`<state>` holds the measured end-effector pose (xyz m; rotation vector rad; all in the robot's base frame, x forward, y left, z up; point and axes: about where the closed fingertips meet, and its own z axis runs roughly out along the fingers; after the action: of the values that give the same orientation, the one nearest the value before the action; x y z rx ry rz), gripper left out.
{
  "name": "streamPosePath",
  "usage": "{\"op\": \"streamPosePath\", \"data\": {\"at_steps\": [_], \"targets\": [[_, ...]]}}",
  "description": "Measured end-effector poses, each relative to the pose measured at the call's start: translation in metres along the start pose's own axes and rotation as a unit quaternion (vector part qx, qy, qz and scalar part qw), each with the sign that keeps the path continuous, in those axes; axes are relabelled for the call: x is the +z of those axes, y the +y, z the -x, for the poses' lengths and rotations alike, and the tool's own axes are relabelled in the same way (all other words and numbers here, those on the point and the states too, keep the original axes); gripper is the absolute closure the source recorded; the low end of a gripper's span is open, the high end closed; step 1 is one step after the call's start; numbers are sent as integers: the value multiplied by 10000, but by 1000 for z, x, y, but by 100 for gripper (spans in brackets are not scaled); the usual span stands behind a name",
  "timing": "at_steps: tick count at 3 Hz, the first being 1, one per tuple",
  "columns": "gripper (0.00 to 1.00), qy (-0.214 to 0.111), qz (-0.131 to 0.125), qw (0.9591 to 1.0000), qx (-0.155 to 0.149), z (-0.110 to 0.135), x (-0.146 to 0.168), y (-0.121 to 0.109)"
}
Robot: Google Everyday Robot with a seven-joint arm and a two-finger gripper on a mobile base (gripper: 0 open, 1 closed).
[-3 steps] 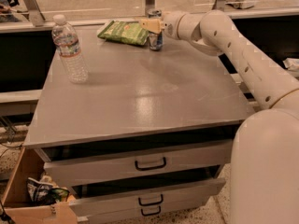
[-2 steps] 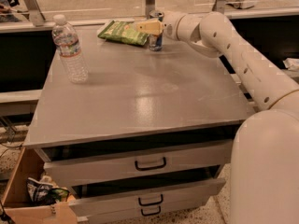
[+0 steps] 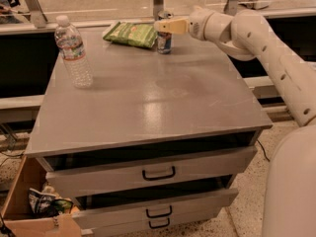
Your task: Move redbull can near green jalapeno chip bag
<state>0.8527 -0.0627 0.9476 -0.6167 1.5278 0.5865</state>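
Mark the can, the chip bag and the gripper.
Can (image 3: pixel 164 44): camera view, lower body, below the gripper.
Chip bag (image 3: pixel 131 34): camera view, middle of its green face.
Gripper (image 3: pixel 160 26): camera view, its tip, at the can's upper part.

No print is legible on the green jalapeno chip bag (image 3: pixel 131 34), redbull can (image 3: pixel 164 43) or water bottle (image 3: pixel 74 53) label -- gripper (image 3: pixel 161 25) upper centre, at the can's top

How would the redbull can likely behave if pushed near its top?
The redbull can stands upright, slim and tall, so a high push probably tips it; once down it would likely roll. The gripper sits at its top, beside the green jalapeno chip bag.
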Motion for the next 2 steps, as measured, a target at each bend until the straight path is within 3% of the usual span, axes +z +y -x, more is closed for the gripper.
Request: {"op": "streamPosePath", "data": {"at_steps": [1,2], "targets": [[0,26,85,9994,-345,30,-68,-17],[0,67,310,9974,-649,54,-141,-18]]}}
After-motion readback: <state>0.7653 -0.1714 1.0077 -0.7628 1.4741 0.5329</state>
